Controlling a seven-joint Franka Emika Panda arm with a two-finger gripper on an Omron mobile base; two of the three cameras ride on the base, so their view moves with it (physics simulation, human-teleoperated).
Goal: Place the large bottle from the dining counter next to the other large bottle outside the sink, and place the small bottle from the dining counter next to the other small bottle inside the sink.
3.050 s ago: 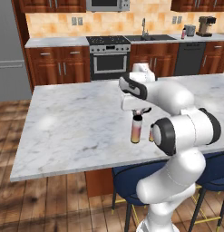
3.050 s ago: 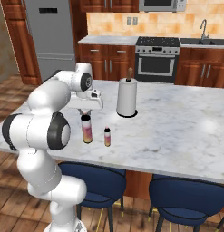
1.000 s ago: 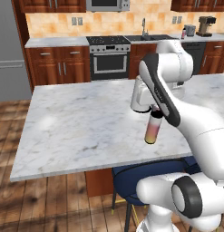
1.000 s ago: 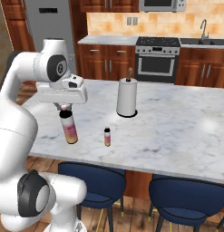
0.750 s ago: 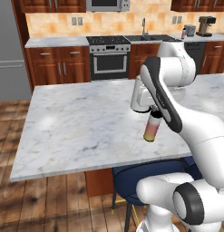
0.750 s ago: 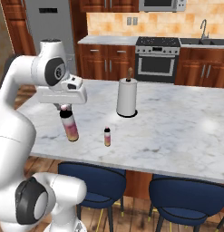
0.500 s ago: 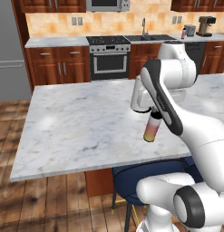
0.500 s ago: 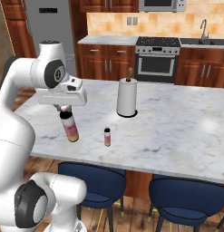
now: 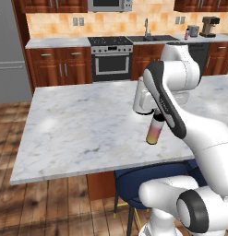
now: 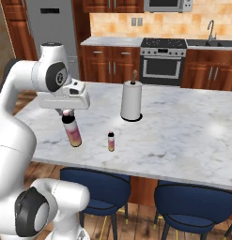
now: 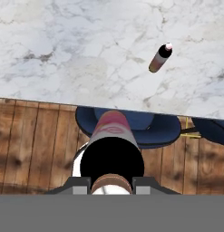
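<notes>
My gripper (image 9: pixel 158 116) (image 10: pixel 66 111) is shut on the cap of the large bottle (image 9: pixel 154 132) (image 10: pixel 73 132), a pink-to-yellow one. The bottle hangs slightly tilted in the air just off the near edge of the marble dining counter (image 9: pixel 78 124) (image 10: pixel 183 136), over a stool. In the hand view the large bottle (image 11: pixel 111 136) runs down from my gripper (image 11: pixel 111 182), its lower end over the counter's edge and a stool. The small bottle (image 10: pixel 111 141) (image 11: pixel 160 58) stands upright on the counter, a short way to the right of the held one. The sink (image 9: pixel 150 38) (image 10: pixel 216 42) lies in the far back counter.
A paper towel roll (image 10: pixel 131 101) stands on the dining counter behind the small bottle. Blue stools (image 10: pixel 94 187) (image 11: pixel 149 127) sit under the counter's near edge. A stove (image 9: pixel 111 60) and cabinets line the back wall beyond a strip of wooden floor.
Since three seconds ago the arm has folded its elbow down and back and carried the large bottle toward the counter's near edge. Over the last second it has barely shifted.
</notes>
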